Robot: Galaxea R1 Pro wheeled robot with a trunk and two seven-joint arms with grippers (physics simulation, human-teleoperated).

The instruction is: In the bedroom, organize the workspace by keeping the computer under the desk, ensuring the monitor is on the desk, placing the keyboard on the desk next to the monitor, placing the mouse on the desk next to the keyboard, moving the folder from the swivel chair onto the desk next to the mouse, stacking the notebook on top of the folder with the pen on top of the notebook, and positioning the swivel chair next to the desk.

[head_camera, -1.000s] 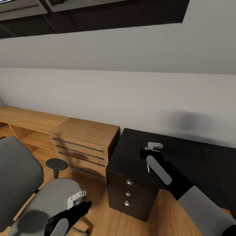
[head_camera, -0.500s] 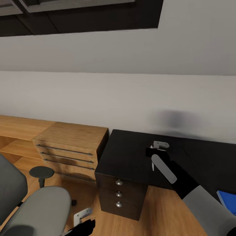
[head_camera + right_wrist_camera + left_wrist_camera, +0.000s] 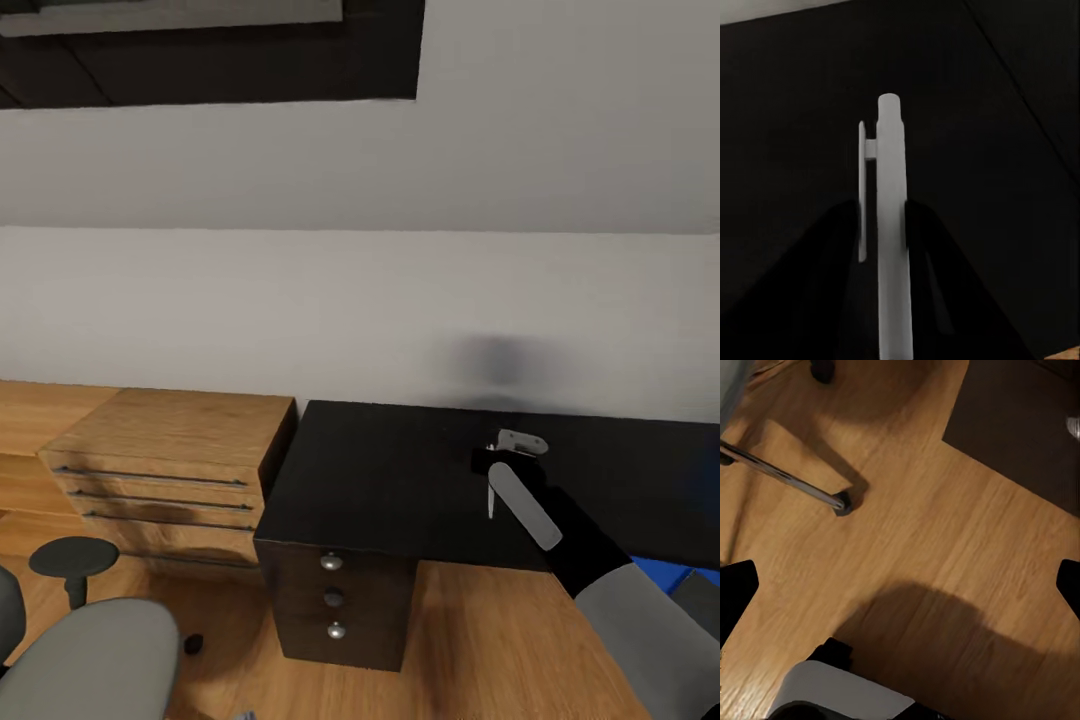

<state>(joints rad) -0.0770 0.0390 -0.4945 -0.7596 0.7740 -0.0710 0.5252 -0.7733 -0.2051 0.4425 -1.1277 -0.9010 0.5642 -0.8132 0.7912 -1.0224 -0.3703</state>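
Note:
Over the black desk [image 3: 400, 480], my right gripper [image 3: 492, 474] is shut on the thin white pen [image 3: 490, 502], which hangs down from the fingers. In the right wrist view the pen [image 3: 891, 225] runs between the dark fingers above the desk top [image 3: 795, 135]. A sliver of the blue folder [image 3: 655, 572] shows beside my right forearm; what it rests on is hidden. The swivel chair's grey seat [image 3: 90, 660] and black armrest [image 3: 72, 556] are at the lower left. My left gripper [image 3: 900, 585] hangs open over the wood floor, near a chrome leg and caster [image 3: 840, 502] of the chair.
The desk's three-drawer pedestal [image 3: 335, 595] with silver knobs stands at its left end. A light-wood chest [image 3: 170, 450] with bar handles sits against it on the left. A white wall runs behind both. Wood floor [image 3: 480, 650] lies in front of the desk.
The whole view has swung right, so the chair and chest sit further left and the folder's edge has come in. My right gripper carried the pen further along the desk from its left end.

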